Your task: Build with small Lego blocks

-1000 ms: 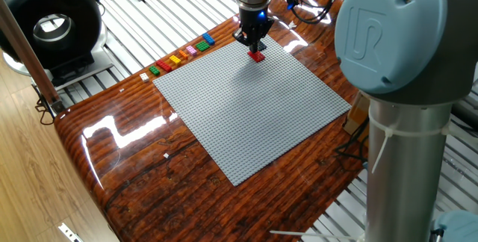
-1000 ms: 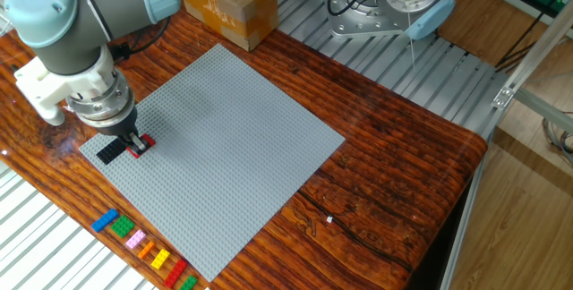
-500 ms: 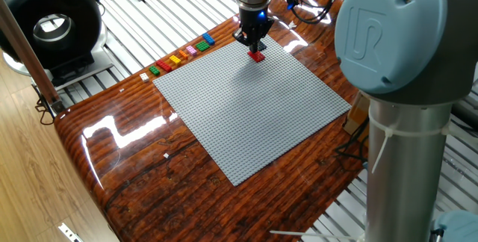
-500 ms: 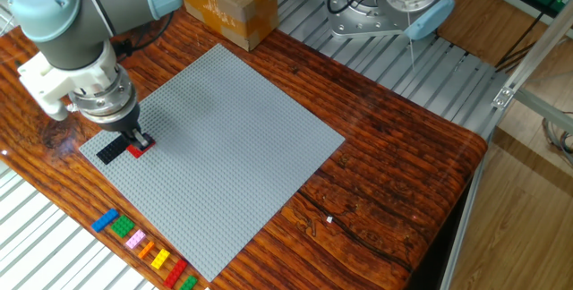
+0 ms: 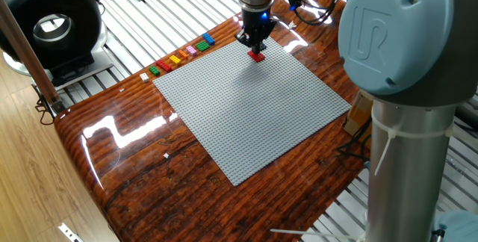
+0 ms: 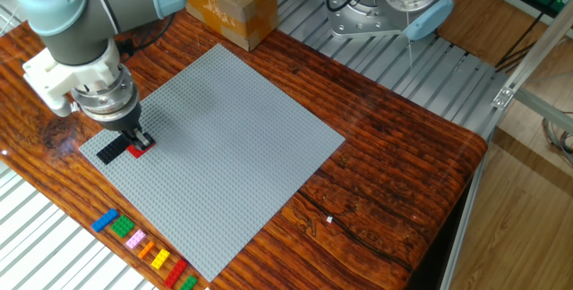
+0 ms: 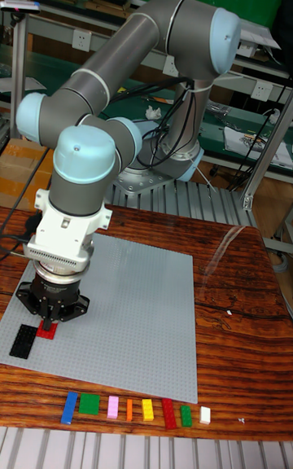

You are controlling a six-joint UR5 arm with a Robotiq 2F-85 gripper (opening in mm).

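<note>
Lego brick (image 5: 257, 57), red and tiny, sits on the grey baseplate (image 5: 254, 111) near its edge; our gripper (image 5: 256, 48) is closed onto it. We read "UR" on the arm (image 5: 371, 34). Spare bricks (image 7: 130, 409) line the table beside the plate.

A raised "UR" logo stands on the light blue round plastic cap of the grey robot arm joint (image 5: 388, 33) nearest one fixed camera. Markings on the brown cardboard box (image 6: 226, 4) are too small to read.
</note>
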